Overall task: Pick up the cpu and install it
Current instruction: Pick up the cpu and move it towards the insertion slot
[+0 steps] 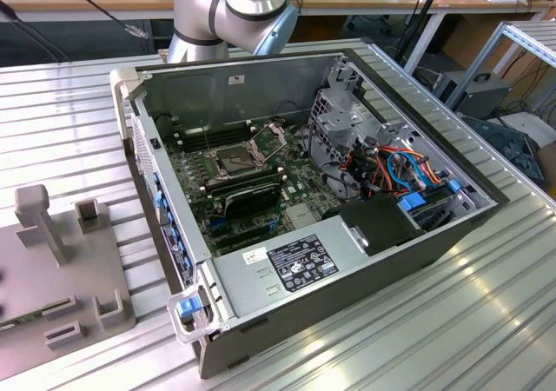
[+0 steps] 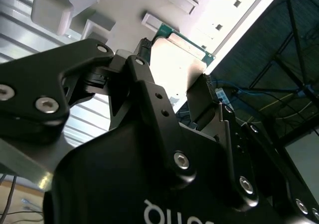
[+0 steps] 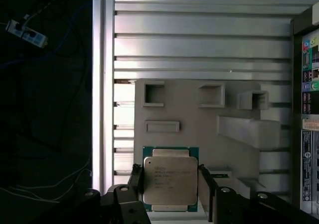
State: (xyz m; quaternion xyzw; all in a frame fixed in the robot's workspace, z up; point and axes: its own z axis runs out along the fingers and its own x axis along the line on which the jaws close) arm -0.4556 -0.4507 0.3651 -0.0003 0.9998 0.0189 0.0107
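In the second wrist view, glare whitens the cpu (image 2: 177, 67).

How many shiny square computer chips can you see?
1. In the first wrist view the cpu is at the pincer, over the grey tray beside the computer case. More could be hidden inside the case.

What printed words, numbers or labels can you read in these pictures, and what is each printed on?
Nothing is clear enough to quote.
Print on the cpu top: too small.
Label on the power supply: too small.
Sticker on the case wall: too small.
Labels on the case's rear, first wrist view: too small.
White lettering on the gripper: cut off.
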